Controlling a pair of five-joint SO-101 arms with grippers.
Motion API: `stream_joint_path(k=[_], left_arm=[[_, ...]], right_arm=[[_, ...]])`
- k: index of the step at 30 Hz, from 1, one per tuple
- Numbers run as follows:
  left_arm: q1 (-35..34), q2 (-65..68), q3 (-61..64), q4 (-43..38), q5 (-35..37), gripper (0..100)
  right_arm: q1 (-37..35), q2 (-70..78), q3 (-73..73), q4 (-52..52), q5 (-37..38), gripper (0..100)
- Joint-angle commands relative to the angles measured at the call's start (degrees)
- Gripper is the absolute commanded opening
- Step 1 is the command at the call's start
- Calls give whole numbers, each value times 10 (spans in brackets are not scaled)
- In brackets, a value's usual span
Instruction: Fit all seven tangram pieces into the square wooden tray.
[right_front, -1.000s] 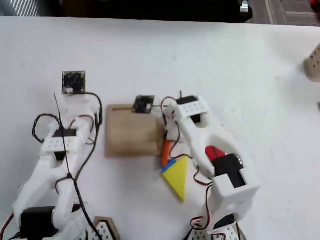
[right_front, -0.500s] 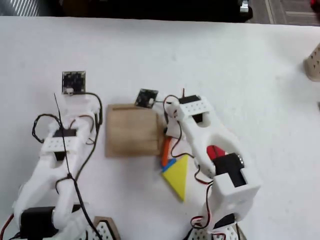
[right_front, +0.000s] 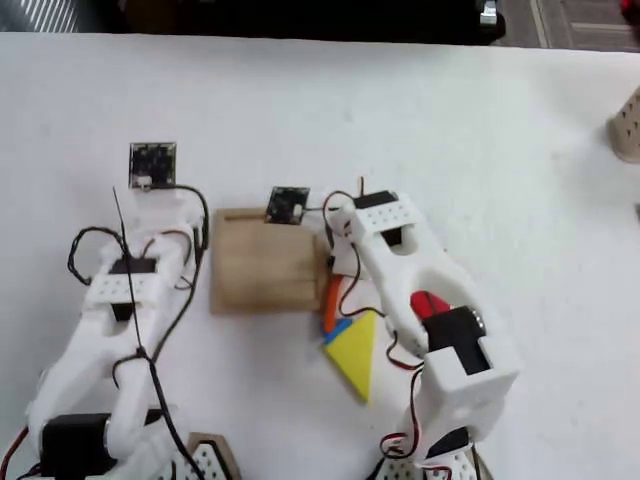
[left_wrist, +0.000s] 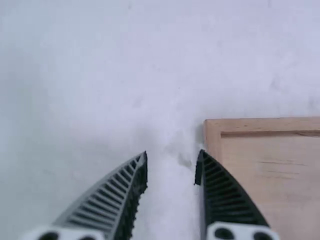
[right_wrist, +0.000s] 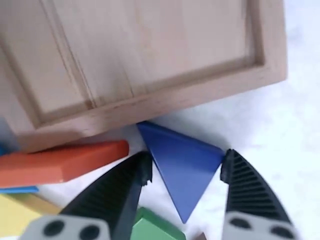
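Table (right_front: 480, 130): white, matte, evenly lit across my high view, with soft shadows. Beyond its far edge runs a dark strip (right_front: 300, 20). In the far right corner I see grey floor (right_front: 590, 20) crossed by pale lines. Far left corner: bright striped patch (right_front: 35, 15), cannot tell what. Tan perforated object (right_front: 628, 125) at the table's right edge.

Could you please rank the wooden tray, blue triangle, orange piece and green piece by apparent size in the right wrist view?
1. wooden tray
2. blue triangle and orange piece, about alike; the orange runs off frame
3. green piece, mostly cut off, so unsure
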Motion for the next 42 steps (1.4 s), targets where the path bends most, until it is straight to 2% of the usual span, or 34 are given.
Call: stream_joint_path(k=[1, 11, 15, 17, 24, 27, 30, 34, 37, 42], left_arm=[[10, -23, -3, -13, -7, 176], [10, -23, -3, -12, -7, 175], [8, -23, -3, -11, -7, 174], [8, -23, -3, -11, -7, 174], [7, -23, -3, -11, -7, 174], [8, -23, -3, -11, -7, 174], [9, -23, -3, -11, -7, 174], [10, -23, -3, -11, -7, 174], [10, -23, -3, -11, -7, 175], [10, -23, -3, -11, -7, 174]], right_arm=[[-1, 3, -35, -30, -4, 204], [52, 3, -61, -84, -201, 204], [63, 21, -84, -83, -247, 204], [66, 40, -113, -62, -262, 204], [91, 138, -284, 64, -382, 208], [91, 182, -352, 124, -379, 209], [89, 212, -391, 154, -312, 222], [87, 224, -405, 155, -305, 299], [88, 228, -414, 154, -302, 315], [80, 230, -411, 148, -225, 316]])
